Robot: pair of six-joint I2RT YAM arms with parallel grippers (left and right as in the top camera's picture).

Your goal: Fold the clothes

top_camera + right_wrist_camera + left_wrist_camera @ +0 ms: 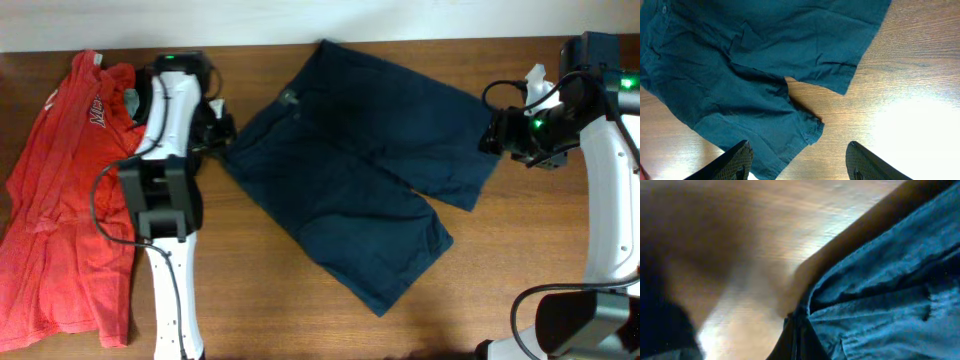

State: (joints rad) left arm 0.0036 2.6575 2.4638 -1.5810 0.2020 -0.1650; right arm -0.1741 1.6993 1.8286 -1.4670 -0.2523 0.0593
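Opening of the fold, by the look of it; the navy shorts (350, 190) lie spread flat across the middle of the table (520, 250), waistband toward the far edge and its left end, one leg reaching for the right edge, the other angling down toward the near edge; no fold in them yet.

A red shirt (60, 200) lies along the left edge, unfolded too.

The left gripper (218, 132) is down low at the waistband corner, its arm stretched from the near edge toward the far-left corner; its wrist view is blurred and jammed up against cloth and wood, so I cannot tell whether it has a pinch of fabric.

The right gripper (500, 130) hovers by the right edge, just off the hem of the far leg; its fingers (737, 160) stand wide apart with nothing between them, wrist tipped to look down on both leg hems.

My read: both arms are lining up on opposite ends of the garment; next the right side needs to drop onto the near leg's hem and pinch it cleanly, then both ends lift together; a one-sided pull would likely drag the shorts askew.
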